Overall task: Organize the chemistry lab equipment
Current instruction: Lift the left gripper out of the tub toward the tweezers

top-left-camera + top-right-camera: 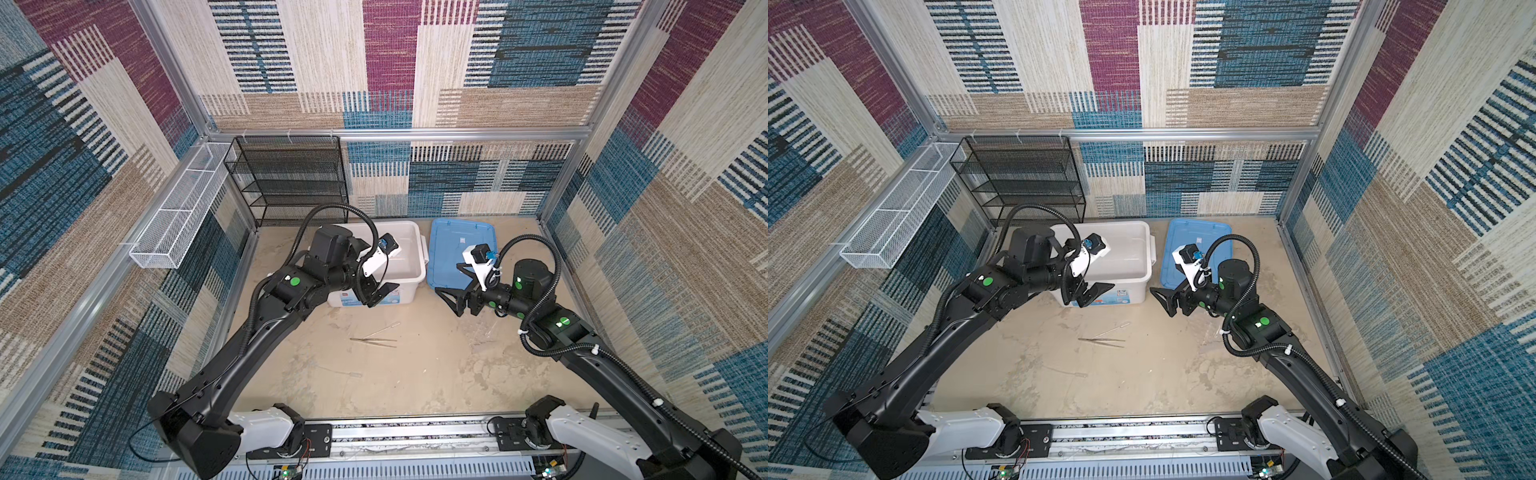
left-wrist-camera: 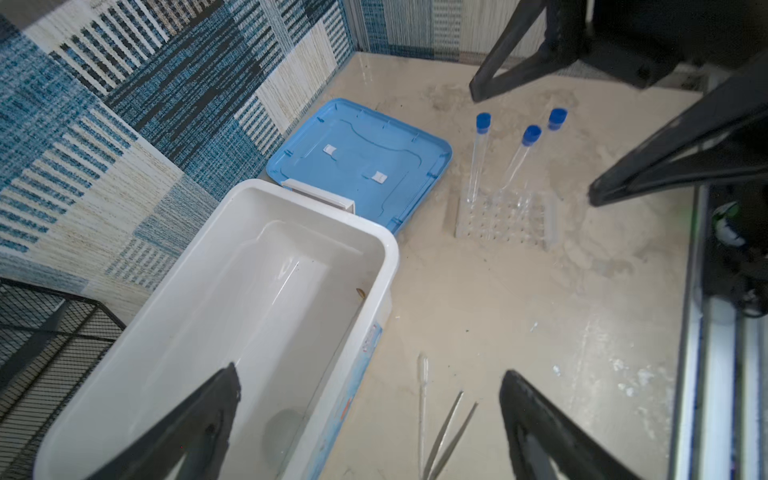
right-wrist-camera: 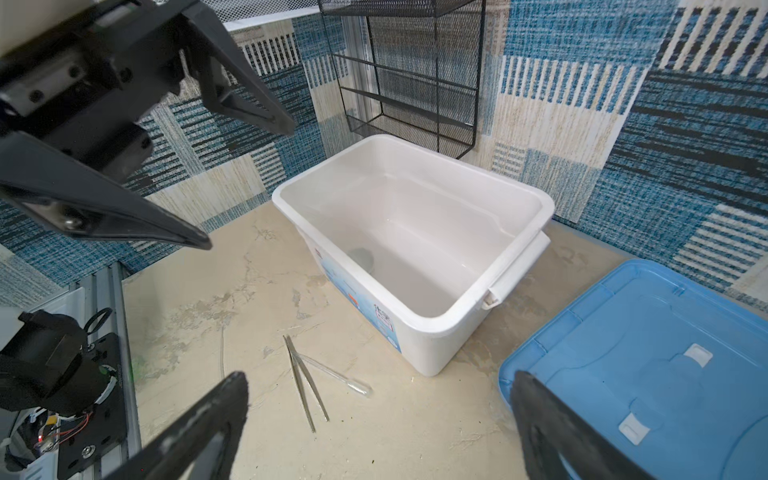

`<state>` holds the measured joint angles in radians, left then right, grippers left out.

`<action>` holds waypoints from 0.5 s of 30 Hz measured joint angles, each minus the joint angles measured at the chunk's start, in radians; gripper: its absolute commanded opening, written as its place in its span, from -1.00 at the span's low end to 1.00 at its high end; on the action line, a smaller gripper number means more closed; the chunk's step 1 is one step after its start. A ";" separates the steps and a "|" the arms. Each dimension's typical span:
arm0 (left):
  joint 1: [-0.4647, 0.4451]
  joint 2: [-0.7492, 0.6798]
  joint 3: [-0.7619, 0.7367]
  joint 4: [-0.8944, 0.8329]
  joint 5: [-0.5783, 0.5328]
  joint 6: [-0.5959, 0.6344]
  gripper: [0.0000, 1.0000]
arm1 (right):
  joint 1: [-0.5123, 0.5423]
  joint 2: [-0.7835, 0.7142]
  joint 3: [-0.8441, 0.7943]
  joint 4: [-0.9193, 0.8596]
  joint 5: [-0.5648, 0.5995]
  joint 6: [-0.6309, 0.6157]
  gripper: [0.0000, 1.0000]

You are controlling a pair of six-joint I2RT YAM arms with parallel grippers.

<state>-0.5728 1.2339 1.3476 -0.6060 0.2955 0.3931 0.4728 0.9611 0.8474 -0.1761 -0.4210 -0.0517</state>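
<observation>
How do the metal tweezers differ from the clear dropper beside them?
The metal tweezers are opaque grey; the clear dropper is see-through. The tweezers have two thin legs spreading from one joined end; the dropper is a single tube with a bulb end. Both lie flat on the table.

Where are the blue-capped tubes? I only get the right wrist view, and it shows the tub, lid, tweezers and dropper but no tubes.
Observer: The left wrist view shows all three tubes standing in the clear rack.
Operator: Where is that rack relative to the lid?
Observer: On the table, just in front of the blue lid, on its side toward the robot's base, with a gap between them.
Operator: Is my gripper anywhere near it?
Observer: Yes, the right gripper hangs open close to the tubes, touching none of them.
</observation>
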 measured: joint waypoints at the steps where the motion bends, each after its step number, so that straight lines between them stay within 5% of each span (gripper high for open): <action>1: -0.007 -0.027 -0.032 0.016 0.008 -0.031 0.97 | 0.000 0.000 -0.011 0.007 -0.007 -0.003 0.99; 6: -0.043 -0.102 -0.163 0.030 0.051 -0.075 0.92 | 0.000 0.029 -0.045 0.051 -0.055 -0.021 0.99; 15: -0.118 -0.191 -0.406 0.003 -0.054 -0.055 0.70 | 0.025 0.118 -0.082 0.133 -0.121 -0.032 0.95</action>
<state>-0.6910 1.0428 0.9413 -0.6025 0.2417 0.3378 0.4976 1.0794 0.7654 -0.0433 -0.5423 -0.0837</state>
